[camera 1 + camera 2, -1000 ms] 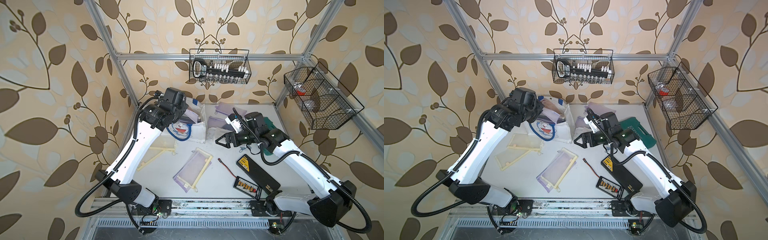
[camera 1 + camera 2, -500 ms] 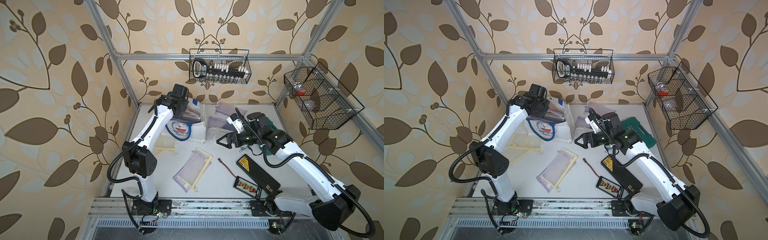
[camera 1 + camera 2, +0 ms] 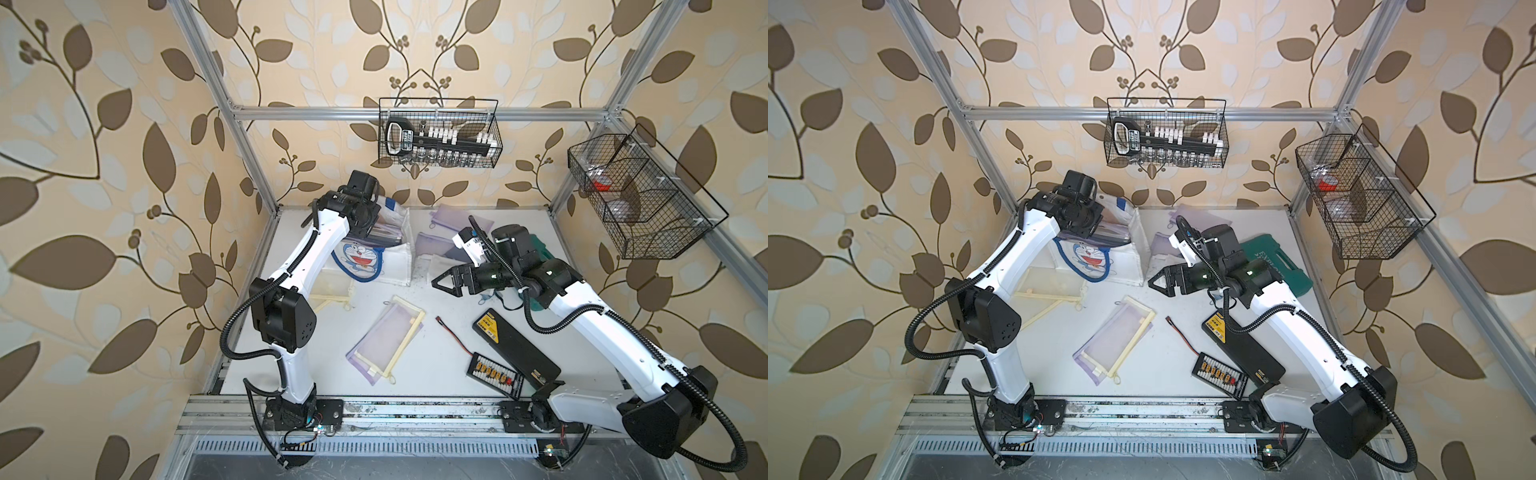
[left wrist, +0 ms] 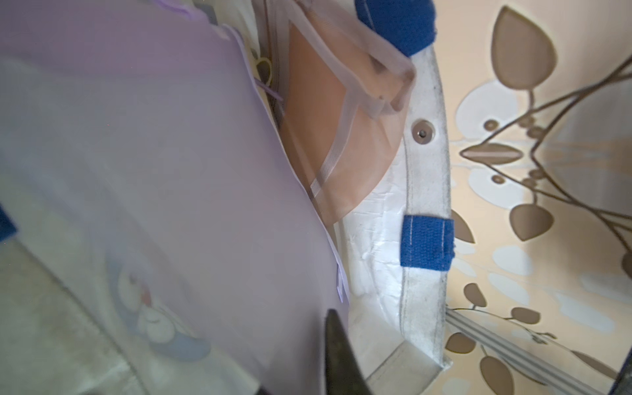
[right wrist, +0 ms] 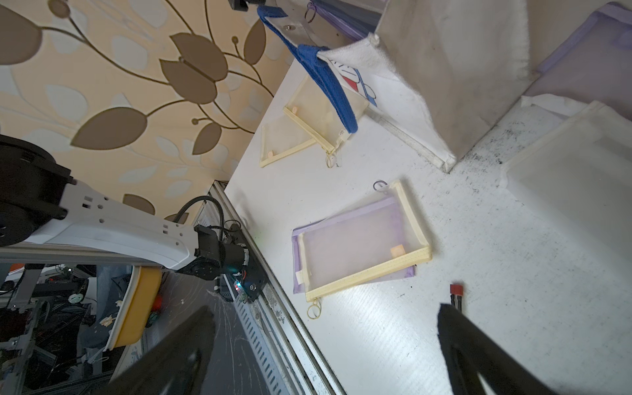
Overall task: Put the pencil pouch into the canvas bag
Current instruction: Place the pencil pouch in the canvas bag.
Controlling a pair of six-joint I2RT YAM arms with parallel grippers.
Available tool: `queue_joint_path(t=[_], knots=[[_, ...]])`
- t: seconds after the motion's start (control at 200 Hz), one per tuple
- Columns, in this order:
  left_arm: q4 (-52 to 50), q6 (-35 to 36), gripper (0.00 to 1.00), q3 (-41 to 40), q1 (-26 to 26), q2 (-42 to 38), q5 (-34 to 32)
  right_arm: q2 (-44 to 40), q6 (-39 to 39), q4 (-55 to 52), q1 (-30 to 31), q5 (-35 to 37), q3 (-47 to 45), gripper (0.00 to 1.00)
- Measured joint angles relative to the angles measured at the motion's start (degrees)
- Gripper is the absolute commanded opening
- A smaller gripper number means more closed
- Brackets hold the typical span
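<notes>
1. The left arm has just dropped from hanging high over the bag to reaching at its mouth. The left gripper (image 3: 375, 226) is now sitting right at the opening of the canvas bag (image 3: 397, 266).
2. The pencil pouch (image 4: 154, 154), the purple see-through one, is lying across the bag's mouth. Its far edge is resting inside against a peach pouch (image 4: 342, 136) already in there. The near part is still covering the front wall, with the cat face showing through it.
3. The left jaws were clamped a moment ago and seem to be starting to part. Only one dark finger (image 4: 337, 355) is showing at the pouch's edge, so I can't tell if it is still pinching the pouch or has let go.
4. The right gripper (image 3: 446, 282) is hovering over the table (image 3: 415, 374) just beside the bag. Its jaws are spread wide and carrying nothing, and it has barely shifted.
5. This is looking like the release step. The pouch is mostly at the bag but not clearly all the way in.
6. The floppy mesh could be hanging on the rim, or could drag back out with the finger when the arm pulls away.
7. The purple-and-yellow pouches (image 3: 386, 345) are lying mid-table, and the yellow pouches (image 3: 332, 286) are under the left arm, all outside the bag.
</notes>
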Motion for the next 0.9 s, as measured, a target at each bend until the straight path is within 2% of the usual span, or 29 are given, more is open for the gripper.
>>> queue_joint_path(t=[0.105,0.2,0.41,0.55,0.63,0.735,0.765,0.9], knots=[[-0.2,1.84,0.49,-0.11,0.0,0.0,0.5,0.0,0.0,0.07,-0.02,0.0,-0.31,1.0],[-0.48,4.33,0.57,-0.11,0.02,-0.22,0.74,0.0,0.0,0.13,-0.17,-0.02,-0.39,1.0],[-2.32,7.93,0.56,-3.32,0.02,-4.68,0.98,0.0,0.0,0.28,-0.37,-0.02,-0.44,1.0],[-3.17,12.0,0.56,-9.18,0.15,-12.26,1.66,-0.02,0.02,0.37,-0.39,0.02,-0.52,1.0],[-3.34,15.87,0.57,-13.27,1.44,-17.99,4.22,-0.07,-0.02,0.33,-0.39,0.04,-0.63,1.0],[-4.07,21.62,0.61,-19.12,5.49,-26.38,6.86,-0.13,-0.04,0.2,-0.5,0.04,-1.11,1.0],[-4.13,23.1,0.65,-21.38,7.45,-29.22,7.39,-0.15,-0.04,0.2,-0.55,0.04,-1.29,1.0],[-4.15,26.62,0.71,-32.0,17.68,-39.82,10.97,-0.13,0.0,0.31,-0.66,0.0,-2.29,1.0]])
